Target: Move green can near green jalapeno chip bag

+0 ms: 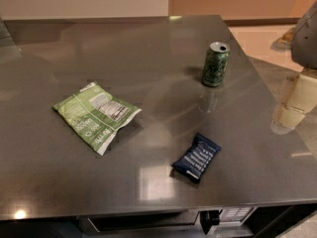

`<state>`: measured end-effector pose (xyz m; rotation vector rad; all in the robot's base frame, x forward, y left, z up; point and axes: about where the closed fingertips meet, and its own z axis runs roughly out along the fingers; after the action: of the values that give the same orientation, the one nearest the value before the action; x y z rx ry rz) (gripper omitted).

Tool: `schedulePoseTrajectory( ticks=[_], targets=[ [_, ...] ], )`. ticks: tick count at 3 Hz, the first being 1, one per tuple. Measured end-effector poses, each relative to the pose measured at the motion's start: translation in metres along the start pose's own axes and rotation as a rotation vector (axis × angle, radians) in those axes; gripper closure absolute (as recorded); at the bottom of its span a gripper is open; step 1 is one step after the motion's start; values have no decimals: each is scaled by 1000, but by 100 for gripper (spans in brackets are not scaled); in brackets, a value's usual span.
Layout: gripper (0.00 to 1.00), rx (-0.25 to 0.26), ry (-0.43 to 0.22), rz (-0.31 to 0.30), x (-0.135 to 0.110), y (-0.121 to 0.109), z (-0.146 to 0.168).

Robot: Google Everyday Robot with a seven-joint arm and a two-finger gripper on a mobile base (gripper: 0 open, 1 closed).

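The green can point(216, 64) stands upright on the dark grey counter point(148, 58), right of the middle, with its silver top and tab opening showing. The green jalapeno chip bag point(96, 114) lies flat on the left part of the counter, nutrition panel up, well apart from the can. My gripper point(294, 103) shows at the right edge of the view as pale blocks under a grey arm part. It is over the counter's right side, to the right of the can and a little nearer, not touching it.
A small dark blue packet point(196, 157) lies near the front edge, right of the bag and in front of the can. The counter's front edge runs along the bottom, with an appliance point(213, 217) below it. The floor shows beyond the counter at the right.
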<state>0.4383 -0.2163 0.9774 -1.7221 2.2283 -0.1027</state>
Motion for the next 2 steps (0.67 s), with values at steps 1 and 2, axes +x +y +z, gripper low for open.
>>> schedulePoseTrajectory(
  ticks=[1,2],
  targets=[
    [0,2,-11,4,-1,-7,3],
    [0,11,-22,23,-2,-27,12]
  ],
)
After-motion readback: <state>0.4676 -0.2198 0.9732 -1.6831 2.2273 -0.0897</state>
